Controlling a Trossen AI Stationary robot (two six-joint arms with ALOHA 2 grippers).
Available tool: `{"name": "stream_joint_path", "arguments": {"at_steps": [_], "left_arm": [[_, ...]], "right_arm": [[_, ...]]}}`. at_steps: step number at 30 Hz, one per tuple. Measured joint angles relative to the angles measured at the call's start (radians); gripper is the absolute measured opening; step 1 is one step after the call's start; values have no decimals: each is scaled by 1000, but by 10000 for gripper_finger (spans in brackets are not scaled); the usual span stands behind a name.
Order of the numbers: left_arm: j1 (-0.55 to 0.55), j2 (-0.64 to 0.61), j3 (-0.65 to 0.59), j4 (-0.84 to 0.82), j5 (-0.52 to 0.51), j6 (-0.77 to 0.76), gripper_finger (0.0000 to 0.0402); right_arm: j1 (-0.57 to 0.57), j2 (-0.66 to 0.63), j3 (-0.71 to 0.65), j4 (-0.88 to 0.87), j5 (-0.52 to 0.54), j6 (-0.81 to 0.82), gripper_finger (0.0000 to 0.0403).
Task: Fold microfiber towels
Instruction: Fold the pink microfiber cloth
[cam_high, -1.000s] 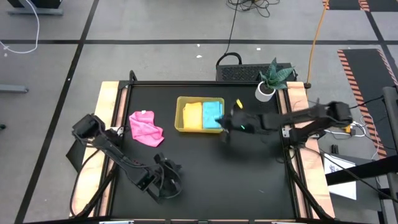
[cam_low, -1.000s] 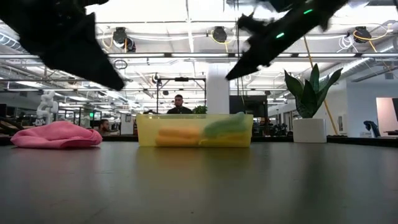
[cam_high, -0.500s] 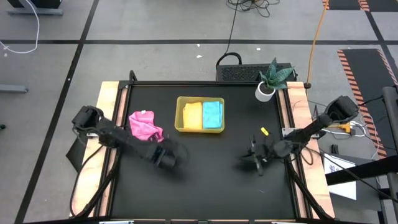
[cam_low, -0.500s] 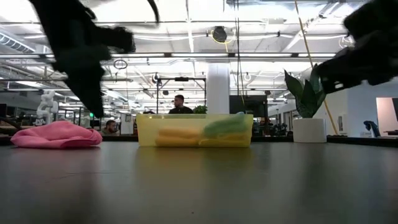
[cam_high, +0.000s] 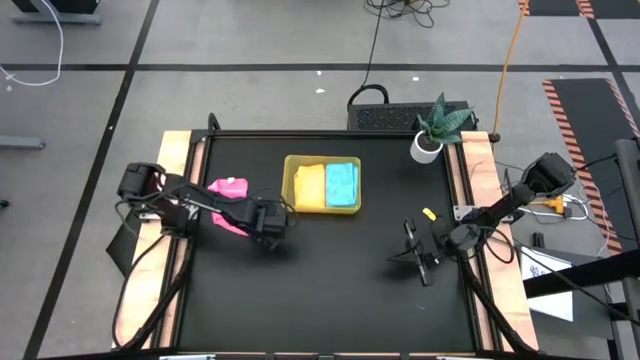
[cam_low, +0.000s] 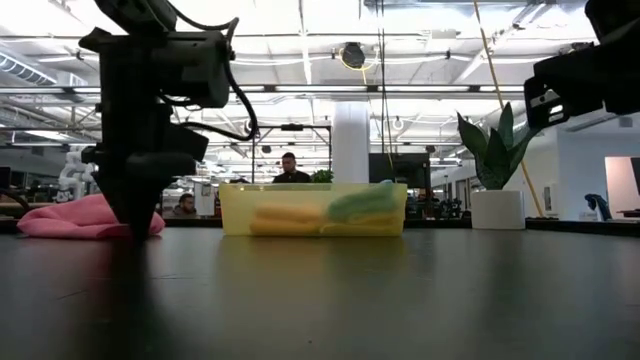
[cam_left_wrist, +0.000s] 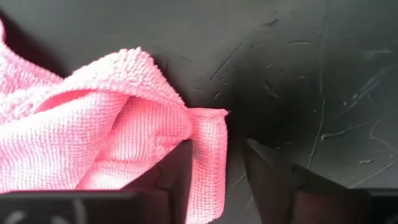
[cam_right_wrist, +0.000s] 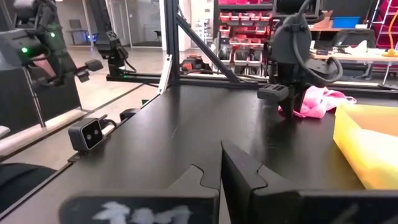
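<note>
Partly under left gripper (cam_left_wrist: 214, 163): pink towel (cam_left_wrist: 93, 137)

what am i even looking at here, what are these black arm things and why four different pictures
These are two robot arms at a black table, filmed by four cameras at once: one overhead, one at table height, and one on each arm's wrist.

The left gripper is down at the pink towel, fingers parted around its corner, with nothing gripped.

The right gripper waits shut over bare table on the right side, holding nothing.

A yellow-green tray sits near the middle with a folded yellow towel and a blue towel side by side inside it.

A potted plant stands at the far right corner.
</note>
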Motion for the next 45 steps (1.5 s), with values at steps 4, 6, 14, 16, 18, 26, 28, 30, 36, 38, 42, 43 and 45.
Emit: {"name": "stream_joint_path", "arguments": {"at_steps": [4,6,14,16,18,26,28,30,36,38,42,43,45], "left_arm": [[-16,-2,20,-14,-27,50,71],[-25,1,33,-60,-44,74,23],[-109,0,319,-463,-47,48,5],[-151,0,435,-531,-47,73,4],[-196,-2,558,-558,-48,120,4],[-395,-4,923,-438,-395,350,5],[-428,-4,943,-391,-478,442,5],[-446,-4,946,-348,-513,508,3],[-436,-3,876,-311,-522,491,11],[-432,-3,828,-282,-521,467,11],[-431,-2,680,-177,-483,451,4],[-431,-2,640,-133,-467,447,5],[-431,-2,576,-27,-441,451,9]], "right_arm": [[0,0,0,2,0,11,0],[0,0,0,10,0,28,0],[0,0,-1,18,-3,42,0],[0,0,5,3,-3,43,0],[0,0,21,-40,-5,50,0],[28,21,95,-173,-5,31,0],[39,20,96,-165,-4,27,0],[46,20,97,-169,-5,27,0],[53,22,97,-176,-5,46,8],[53,32,97,-181,-5,51,21],[47,73,98,-175,0,78,58],[44,86,98,-166,0,79,68],[34,115,100,-138,1,79,88]]}}
